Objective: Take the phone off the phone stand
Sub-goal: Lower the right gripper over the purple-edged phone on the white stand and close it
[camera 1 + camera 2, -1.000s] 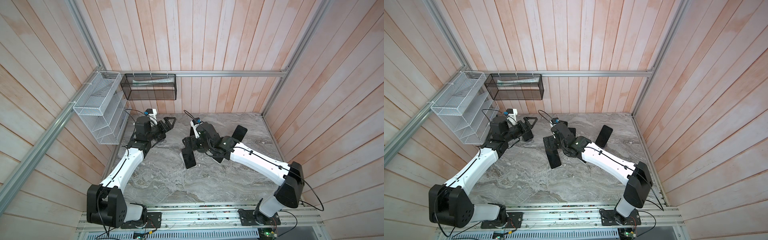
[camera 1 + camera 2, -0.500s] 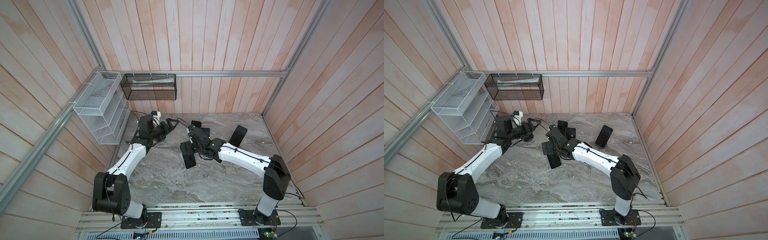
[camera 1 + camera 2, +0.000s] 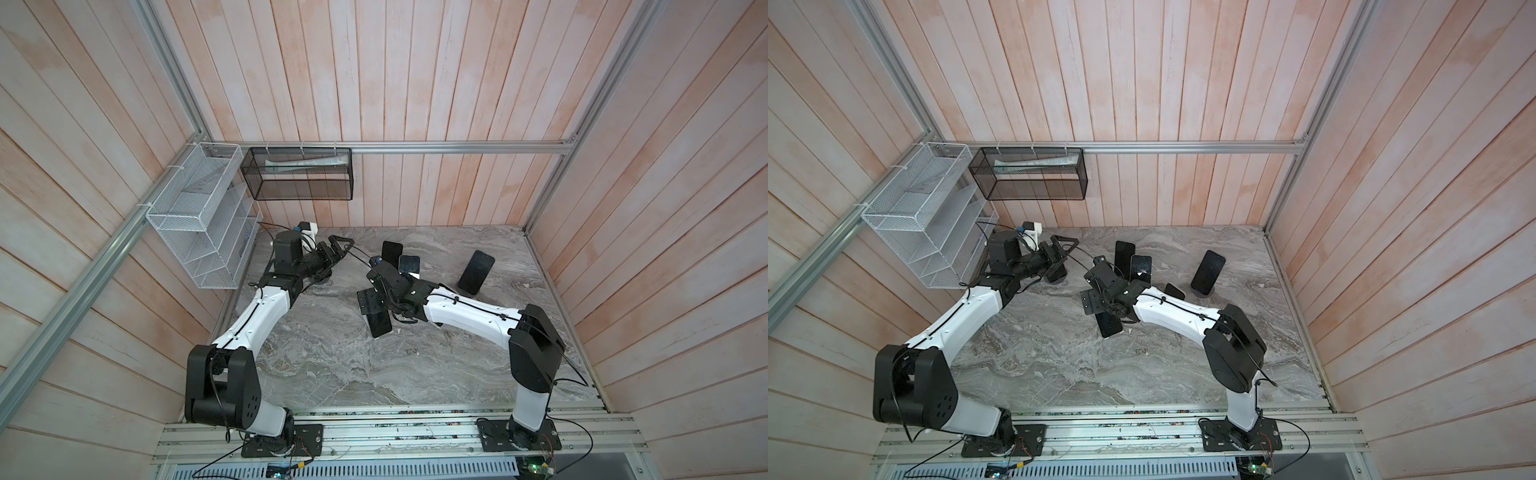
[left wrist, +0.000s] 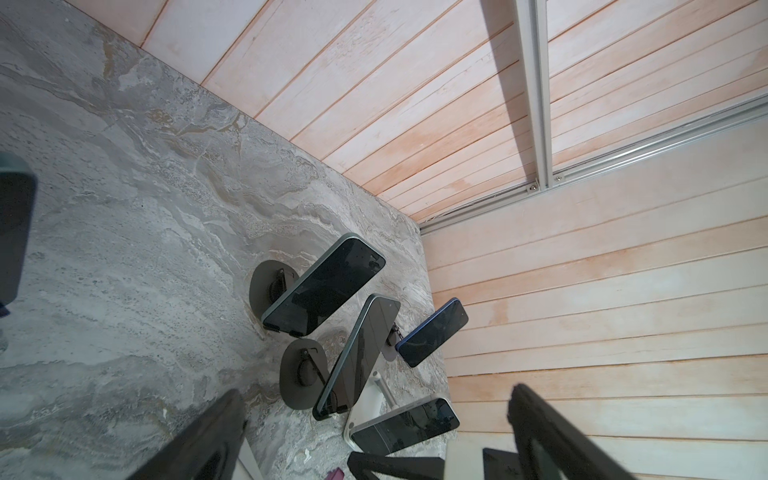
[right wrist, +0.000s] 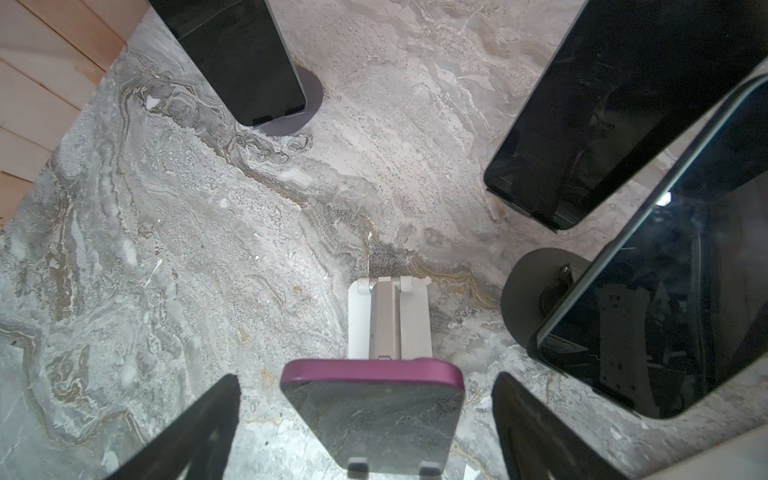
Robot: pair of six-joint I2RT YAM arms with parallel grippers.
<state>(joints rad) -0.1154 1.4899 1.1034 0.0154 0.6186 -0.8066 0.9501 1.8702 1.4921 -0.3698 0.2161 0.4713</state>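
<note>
So the right gripper [image 5: 365, 379] is down over the phone [image 5: 372, 419], the one in the maroon case. Its fingers [image 5: 195, 432] are spread wide, one on each side, with bare table [image 3: 332, 374] showing in both gaps, so it's not gripping or even touching it. The phone is propped on the white stand [image 5: 388, 320], bottom edge sitting in the stand's two little lips, screen dark. In both top views that spot is about mid-table, right under the right arm's wrist. There's a bunch of other phones [image 5: 623, 104] crowded close on one side of it, the nearest on a round dark base [image 5: 536, 299]. Another one [image 5: 241, 54] sits further off toward the wood wall on a greyish round base. In a top view there's also a lone phone [image 3: 476, 272] well apart, over toward the right wall. The left gripper [image 4: 375, 390] is up off the table at the back left, near the white wire shelf [image 3: 199, 224]. Its fingers are wide apart too, with nothing between them, and through the gap you just see the cluster of phones further away. One more dark phone [image 4: 12, 228] pokes in at the edge of the left wrist view, too close and blurry to say much about.
</note>
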